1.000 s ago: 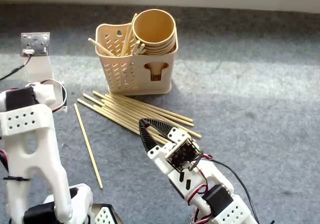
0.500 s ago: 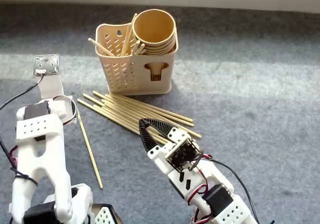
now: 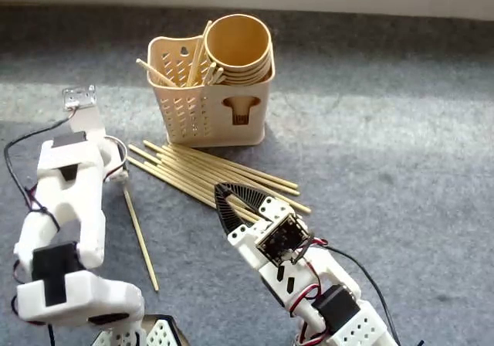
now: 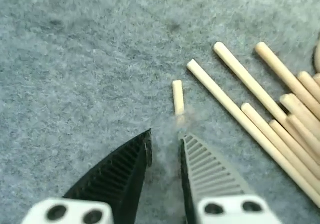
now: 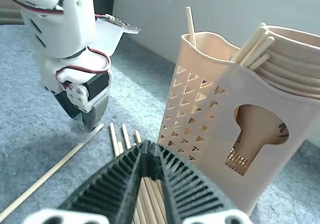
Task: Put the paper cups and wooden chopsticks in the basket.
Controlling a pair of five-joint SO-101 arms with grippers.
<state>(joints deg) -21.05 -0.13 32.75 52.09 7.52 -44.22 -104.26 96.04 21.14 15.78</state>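
paper cups [image 3: 238, 43] stacked in basket [image 3: 193, 114] | chopsticks [image 3: 212, 174] piled beside it | lone chopstick [image 3: 140, 234] apart

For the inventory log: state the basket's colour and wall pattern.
Cream basket, walls punched with triangular holes; clearest in the right wrist view.

Matt plastic basket [image 3: 193, 114], smooth bare-wood chopsticks [image 3: 216, 174], paper cups [image 3: 238, 41] — all on rough, fuzzy cloth [image 3: 386, 145].

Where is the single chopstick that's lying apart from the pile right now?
In the high view the lone chopstick lies left of the chopstick pile, its far end just beyond the tips of the left end effector.
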